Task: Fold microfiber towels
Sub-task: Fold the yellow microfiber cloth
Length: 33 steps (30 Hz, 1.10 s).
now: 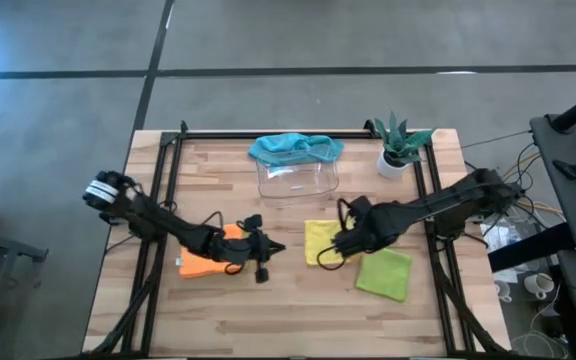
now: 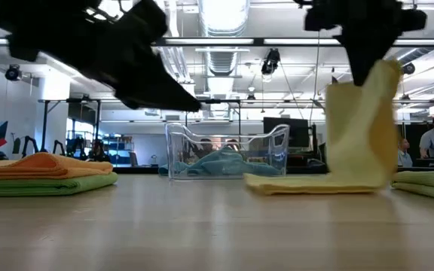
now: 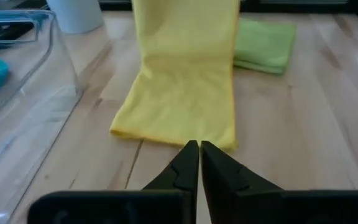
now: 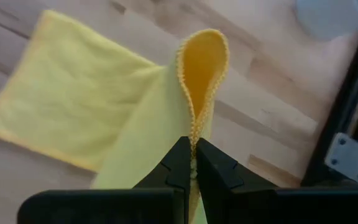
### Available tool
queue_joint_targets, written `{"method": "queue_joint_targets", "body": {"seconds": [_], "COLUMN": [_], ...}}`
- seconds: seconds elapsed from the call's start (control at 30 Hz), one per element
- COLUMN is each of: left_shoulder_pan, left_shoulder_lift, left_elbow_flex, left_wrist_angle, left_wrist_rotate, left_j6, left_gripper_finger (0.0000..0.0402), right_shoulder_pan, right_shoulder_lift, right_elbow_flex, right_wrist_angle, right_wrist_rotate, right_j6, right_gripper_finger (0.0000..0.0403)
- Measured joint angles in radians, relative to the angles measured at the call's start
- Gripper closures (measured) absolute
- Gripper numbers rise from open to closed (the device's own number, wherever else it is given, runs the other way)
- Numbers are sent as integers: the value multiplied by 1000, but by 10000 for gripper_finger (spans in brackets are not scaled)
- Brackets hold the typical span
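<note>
At the left of the wooden table [image 1: 288, 310], at about nine o'clock from its middle, an orange towel [image 1: 206, 262] lies folded on top of a folded lime green towel [image 2: 47, 184]; in the low view the orange one sits squarely on the green one. The left gripper [image 3: 199, 163] hangs just beside this stack, toward the table's middle, its fingers pressed together on nothing, tips pointing at three o'clock toward the yellow towel [image 1: 320, 240].

At twelve o'clock, near the far edge, stands the clear plastic tray [image 1: 298, 178], with a teal blue towel [image 1: 294, 147] draped over its rim and sagging inside.

Just past centre, the yellow towel lies partly flat on the wood, while one edge is lifted clear of the table. The right gripper [image 4: 192, 163] is clamped on that raised edge, with the cloth pinched into a small loop above the fingertips and the rest hanging down from them to the tabletop.

Just beside it, at about four o'clock from the gripper, rests a second lime green towel [image 1: 385, 273], folded flat. At one o'clock, in the far right corner, sits a small potted plant [image 1: 398, 148] in a white pot.
</note>
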Motion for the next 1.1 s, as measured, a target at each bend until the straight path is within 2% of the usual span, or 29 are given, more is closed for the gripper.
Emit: {"method": "queue_joint_targets", "body": {"seconds": [0.17,0.27,0.43,0.57,0.7,0.83,1.1], "left_shoulder_pan": [35,53,131,182,185,167,90], "left_shoulder_lift": [182,291,466,565,583,558,436], "left_elbow_flex": [168,284,498,612,641,621,487], "left_wrist_angle": [6,3,-24,-152,-298,-446,-647], "left_wrist_rotate": [35,39,112,157,158,140,74], "left_j6": [19,63,149,156,146,69,-135], "left_gripper_finger": [398,398,398,398,398,400,401], "right_shoulder_pan": [-1,-1,0,0,0,-1,6], "right_shoulder_lift": [-57,-62,-78,-112,-159,-184,-162], "right_elbow_flex": [-158,-213,-222,-197,-201,-219,-326], "right_wrist_angle": [107,113,105,100,98,121,433], "right_wrist_rotate": [-47,-67,-70,-71,-70,-69,-72], "right_j6": [-46,-69,-117,-182,-227,-206,-230], "right_gripper_finger": [385,385,385,385,385,385,385]}}
